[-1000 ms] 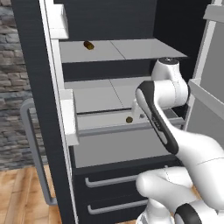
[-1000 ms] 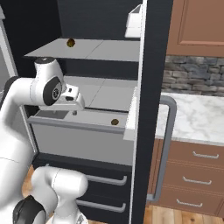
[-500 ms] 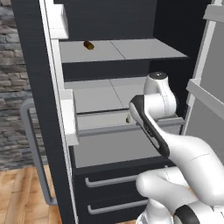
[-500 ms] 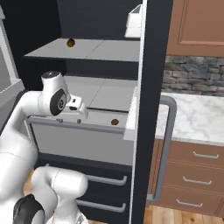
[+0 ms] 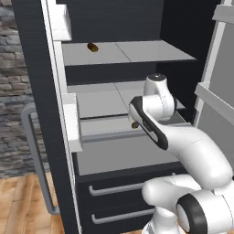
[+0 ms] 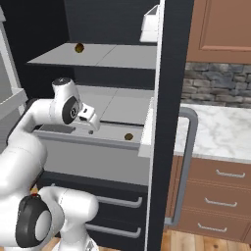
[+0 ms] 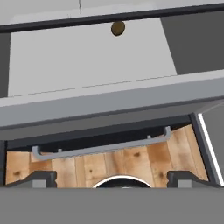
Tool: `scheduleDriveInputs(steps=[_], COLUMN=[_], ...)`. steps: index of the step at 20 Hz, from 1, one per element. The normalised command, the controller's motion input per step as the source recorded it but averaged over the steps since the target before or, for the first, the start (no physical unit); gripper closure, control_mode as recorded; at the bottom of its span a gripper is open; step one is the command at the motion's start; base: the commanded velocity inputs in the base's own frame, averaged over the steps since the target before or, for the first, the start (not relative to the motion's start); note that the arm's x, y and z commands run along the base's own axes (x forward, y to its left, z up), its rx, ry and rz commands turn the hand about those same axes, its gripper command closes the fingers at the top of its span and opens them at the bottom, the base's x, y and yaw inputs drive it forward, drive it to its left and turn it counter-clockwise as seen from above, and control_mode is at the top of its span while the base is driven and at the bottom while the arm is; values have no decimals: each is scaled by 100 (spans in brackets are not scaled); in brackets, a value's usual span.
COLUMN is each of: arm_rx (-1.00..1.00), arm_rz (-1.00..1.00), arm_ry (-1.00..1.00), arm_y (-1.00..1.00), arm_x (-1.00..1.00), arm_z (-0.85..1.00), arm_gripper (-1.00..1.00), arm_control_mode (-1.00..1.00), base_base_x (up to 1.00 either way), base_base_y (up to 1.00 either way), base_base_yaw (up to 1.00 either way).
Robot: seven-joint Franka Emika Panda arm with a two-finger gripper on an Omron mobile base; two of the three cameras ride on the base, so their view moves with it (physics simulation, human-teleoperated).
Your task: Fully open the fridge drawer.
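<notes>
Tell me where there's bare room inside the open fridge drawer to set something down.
The fridge drawer floor is nearly all bare: one small brown item sits near its back edge, and the stretch from there to the front lip is free. The claw hovers over the drawer's front-left part.

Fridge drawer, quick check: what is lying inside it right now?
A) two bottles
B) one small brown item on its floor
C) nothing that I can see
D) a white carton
B: the hand view looks down into the pulled-out fridge drawer and shows a single small brown item on its light floor near the back; the right base view shows the same item in the drawer.
</notes>
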Motion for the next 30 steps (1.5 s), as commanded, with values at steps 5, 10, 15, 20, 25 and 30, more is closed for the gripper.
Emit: scheduleDriveInputs(steps=[5, 10, 15, 20, 25, 30], arm_rx=[11, 5, 0, 0, -1, -3], arm_rz=[-11, 0, 4, 5, 6, 6], arm_ry=[0, 1, 0, 0, 0, 0], arm_y=[-1, -1, 6, 5, 9, 5], arm_x=[39, 44, 42, 40, 38, 20], arm_z=[-35, -44, -17, -27, -34, -36], arm_gripper=[-100, -100, -100, -100, -100, -100], arm_control_mode=[-100, -100, -100, -100, -100, -100], base_base_x=[0, 0, 0, 0, 0, 0], base_base_y=[0, 0, 0, 0, 0, 0], base_base_yaw=[0, 0, 0, 0, 0, 0])
